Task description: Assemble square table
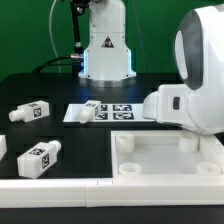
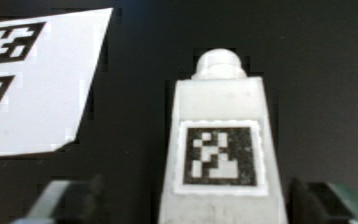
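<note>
Exterior view: bright, even light from above. The black tabletop (image 1: 60, 90) is matte with little glare. The white arm housing (image 1: 195, 70), close to the lens, is soft and overexposed. Short soft shadows lie under the legs (image 1: 38, 157). Wrist view: dimmer and grainy. The tagged leg (image 2: 220, 130) is moderately sharp; the marker board (image 2: 34, 80) is blurred and washed out.

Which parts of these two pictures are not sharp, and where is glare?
Wrist view: the leg and its tag look soft, the marker board blurred too. Exterior view: the near arm glares white, losing detail; the slab is bright as well.
</note>
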`<state>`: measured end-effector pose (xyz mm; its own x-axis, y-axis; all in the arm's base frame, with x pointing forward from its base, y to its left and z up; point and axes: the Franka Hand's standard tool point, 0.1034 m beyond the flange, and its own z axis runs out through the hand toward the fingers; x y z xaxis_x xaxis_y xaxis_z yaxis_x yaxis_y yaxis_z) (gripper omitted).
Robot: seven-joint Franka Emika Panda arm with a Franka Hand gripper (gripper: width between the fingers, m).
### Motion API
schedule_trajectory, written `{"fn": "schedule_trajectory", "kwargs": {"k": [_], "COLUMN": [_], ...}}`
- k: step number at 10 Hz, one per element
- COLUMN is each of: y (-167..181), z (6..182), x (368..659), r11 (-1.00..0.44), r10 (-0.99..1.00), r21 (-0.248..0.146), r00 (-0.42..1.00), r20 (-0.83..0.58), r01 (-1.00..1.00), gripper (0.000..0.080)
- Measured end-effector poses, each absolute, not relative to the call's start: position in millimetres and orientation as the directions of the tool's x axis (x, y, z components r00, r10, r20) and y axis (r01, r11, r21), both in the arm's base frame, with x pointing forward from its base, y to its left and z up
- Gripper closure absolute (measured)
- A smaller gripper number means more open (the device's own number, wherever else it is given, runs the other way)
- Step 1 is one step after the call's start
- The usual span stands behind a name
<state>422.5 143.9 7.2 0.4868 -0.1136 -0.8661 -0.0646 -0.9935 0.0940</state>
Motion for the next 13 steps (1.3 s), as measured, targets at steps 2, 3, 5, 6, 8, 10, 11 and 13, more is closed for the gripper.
{"fn": "schedule_trajectory", "kwargs": {"k": [2,3,5,6,8,10,11,13], "y": [143.3,142.4,136.8,134.0,139.6,140.9,137.1,122.8], "z": [8.6,17.7,45.3,62.9,83.1,78.4,85.6,116.3], "x": [425.1,432.7,449.9,458.4,468.2,476.6,490.0,537.6], "r11": [-0.995,-0.996,-0.999,-1.0,-0.999,-0.999,-1.0,-0.995], "r10": [-0.104,-0.088,-0.038,-0.012,-0.041,-0.038,-0.003,0.085], "r21": [0.088,0.077,0.037,0.016,0.028,0.01,-0.021,-0.092], "r00": [0.494,0.516,0.561,0.605,0.707,0.787,0.815,0.87], "r20": [-0.863,-0.852,-0.827,-0.797,-0.706,-0.616,-0.58,-0.486], "r01": [-0.055,-0.041,-0.013,0.002,-0.03,-0.04,-0.019,0.046], "gripper": [0.0514,0.0514,0.0514,0.0514,0.0514,0.0514,0.0514,0.0514]}}
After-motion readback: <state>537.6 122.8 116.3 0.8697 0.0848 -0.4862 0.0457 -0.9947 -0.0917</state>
